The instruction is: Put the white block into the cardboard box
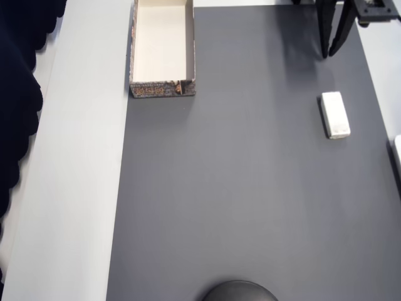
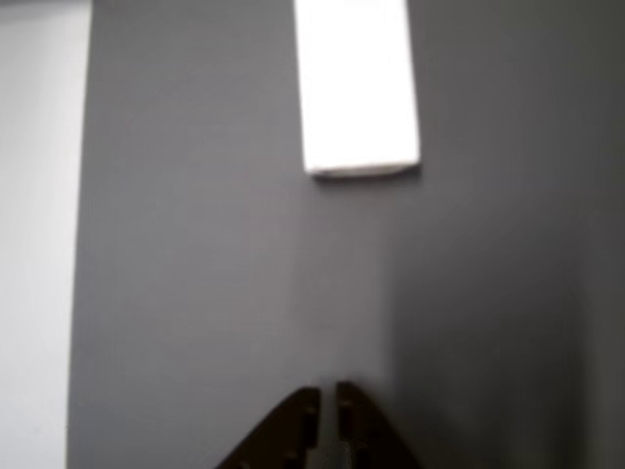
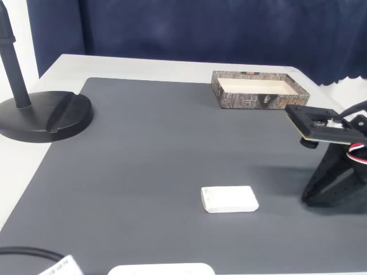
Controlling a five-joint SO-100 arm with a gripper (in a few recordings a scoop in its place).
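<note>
Block (image 1: 334,114) lies flat on the grey mat (image 1: 238,188), well apart from the box (image 1: 163,50), which sits at the mat's far corner with its cream inside bare. Gripper (image 2: 326,410) hangs low over the mat just short of the block; fingertips nearly meet, a slit between them, nothing held.

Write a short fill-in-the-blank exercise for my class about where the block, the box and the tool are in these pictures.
1. The white block lies flat on the dark grey ____.
2. The cardboard box holds ____.
3. In the wrist view, the tool has its fingers nearly ____ and holds nothing.
4. The tool is ____ the block, not touching it.

Missing words: mat; nothing; closed; apart from
</note>
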